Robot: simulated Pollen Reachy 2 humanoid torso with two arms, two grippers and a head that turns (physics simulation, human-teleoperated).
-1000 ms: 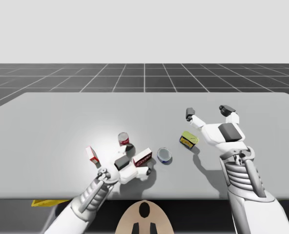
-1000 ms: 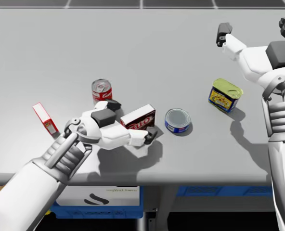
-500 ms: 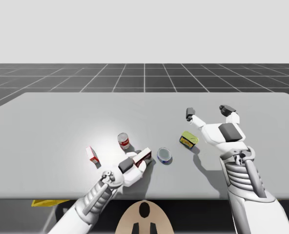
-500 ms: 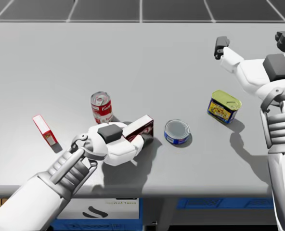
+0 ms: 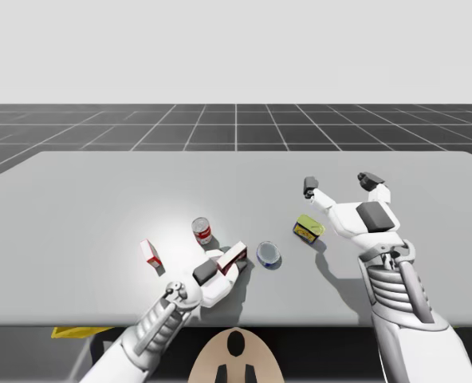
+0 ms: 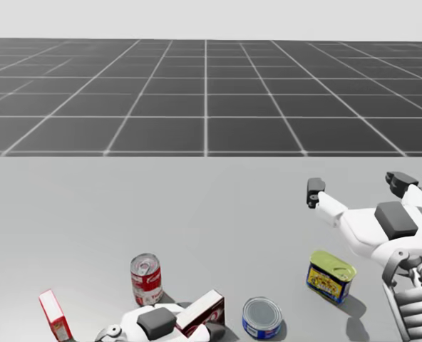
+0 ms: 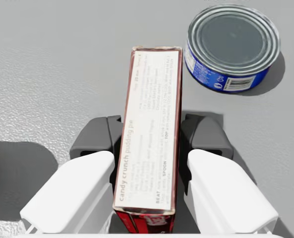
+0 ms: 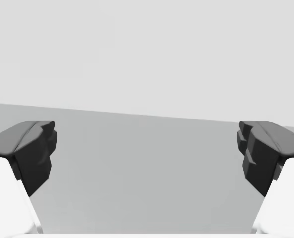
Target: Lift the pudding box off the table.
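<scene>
As both fingers (image 7: pixel 95 141) press its sides, dark red cardboard pudding box (image 7: pixel 154 99): near the tabletop's (image 5: pixel 100 199) front edge
Left gripper (image 7: pixel 153 139): clenched on that box
Right gripper (image 8: pixel 148 148): released, fingers spread wide

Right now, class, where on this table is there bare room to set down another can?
Free: the table's far half, beyond the red can and yellow-lidded tin, save under my right gripper; its left end, past the small red box. Crowded: the near middle, where my left gripper holds the pudding box between red can and blue can.
</scene>
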